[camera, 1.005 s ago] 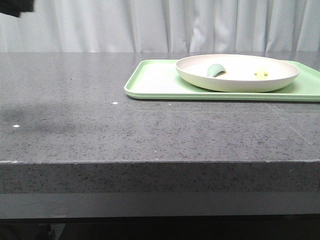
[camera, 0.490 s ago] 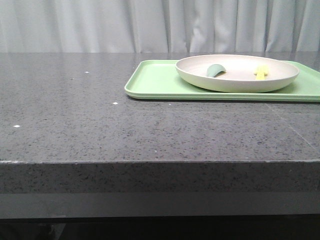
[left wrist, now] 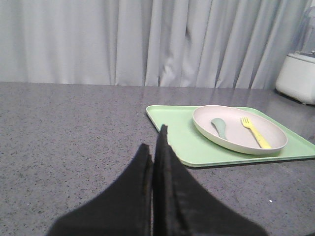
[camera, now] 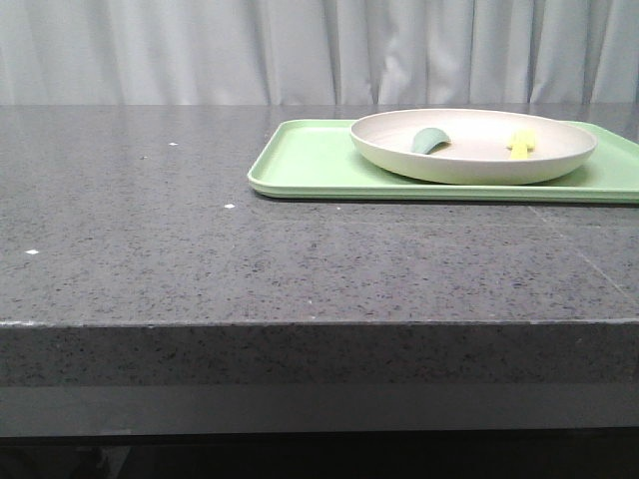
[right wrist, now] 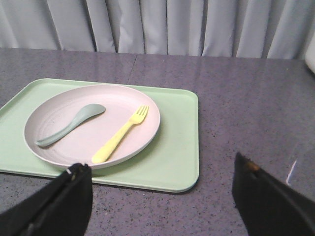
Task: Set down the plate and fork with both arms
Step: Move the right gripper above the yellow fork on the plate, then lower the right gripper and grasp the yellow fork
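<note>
Approach stage: nothing gripped yet.

Left gripper, fingers pressed together, sits well short of the plate on the tray. Right gripper, spread wide, hovers near; the fork ahead in the plate needs descent.

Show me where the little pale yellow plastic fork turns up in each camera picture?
Front view: small pale yellow plastic fork, only partly visible over the rim, in the right part of the round cream-white plate.
Left wrist view: fork, right of the grey-green spoon.
Right wrist view: fork, mid-plate.
Shared landmark: flat light-green tray under the plate.
</note>
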Robot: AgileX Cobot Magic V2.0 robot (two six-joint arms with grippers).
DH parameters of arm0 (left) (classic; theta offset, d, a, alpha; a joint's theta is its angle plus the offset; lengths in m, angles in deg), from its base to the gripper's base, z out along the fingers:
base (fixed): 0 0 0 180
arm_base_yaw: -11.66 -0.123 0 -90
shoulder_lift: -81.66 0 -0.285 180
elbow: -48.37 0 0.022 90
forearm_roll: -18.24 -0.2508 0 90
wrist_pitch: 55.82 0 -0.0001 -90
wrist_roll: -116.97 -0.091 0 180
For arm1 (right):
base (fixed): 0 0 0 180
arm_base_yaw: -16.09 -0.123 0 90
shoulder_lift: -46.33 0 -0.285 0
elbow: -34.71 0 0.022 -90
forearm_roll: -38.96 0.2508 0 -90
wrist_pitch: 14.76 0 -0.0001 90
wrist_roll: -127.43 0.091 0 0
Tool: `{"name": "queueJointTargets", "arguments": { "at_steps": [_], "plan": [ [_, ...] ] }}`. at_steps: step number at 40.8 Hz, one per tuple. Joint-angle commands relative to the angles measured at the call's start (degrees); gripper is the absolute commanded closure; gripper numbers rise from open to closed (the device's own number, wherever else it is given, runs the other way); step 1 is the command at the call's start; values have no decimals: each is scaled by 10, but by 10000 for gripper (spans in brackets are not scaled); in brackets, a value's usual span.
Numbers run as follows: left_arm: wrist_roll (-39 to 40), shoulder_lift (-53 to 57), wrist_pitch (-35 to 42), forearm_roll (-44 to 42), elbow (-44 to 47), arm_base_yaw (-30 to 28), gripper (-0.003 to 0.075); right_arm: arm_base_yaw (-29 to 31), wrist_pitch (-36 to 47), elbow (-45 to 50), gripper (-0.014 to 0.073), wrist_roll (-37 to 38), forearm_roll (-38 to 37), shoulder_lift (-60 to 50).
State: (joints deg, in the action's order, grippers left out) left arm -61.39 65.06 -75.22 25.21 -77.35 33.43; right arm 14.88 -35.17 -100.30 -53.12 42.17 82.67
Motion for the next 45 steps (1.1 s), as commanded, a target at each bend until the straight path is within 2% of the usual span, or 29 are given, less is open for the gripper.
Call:
{"name": "queueJointTargets", "arguments": {
  "at_steps": [1,9,13,18,23,32,36,40,45],
  "plan": [
    [-1,-6,51,2,-14,-1,739,4,57,-41,-8,-3,10,51],
    [-1,-6,50,2,-14,-1,739,0,-9,-159,-8,-3,85,190],
    [-1,-6,50,2,-14,-1,739,-25,-53,-223,-8,-3,112,269],
    [-1,-6,50,2,-14,-1,739,-64,-95,-304,-8,-3,112,364],
    [-1,-6,50,2,-14,-1,739,-76,-160,-386,-4,12,112,456],
    [-1,-6,50,2,-14,-1,739,-76,-279,-526,142,41,106,624],
    [-1,-6,50,2,-14,-1,739,-76,-300,-569,158,71,91,677],
    [-1,-6,50,2,-14,-1,739,-76,-313,-601,158,116,43,714],
    [-1,-6,50,2,-14,-1,739,-76,-310,-624,158,124,32,740]
  ]
}}
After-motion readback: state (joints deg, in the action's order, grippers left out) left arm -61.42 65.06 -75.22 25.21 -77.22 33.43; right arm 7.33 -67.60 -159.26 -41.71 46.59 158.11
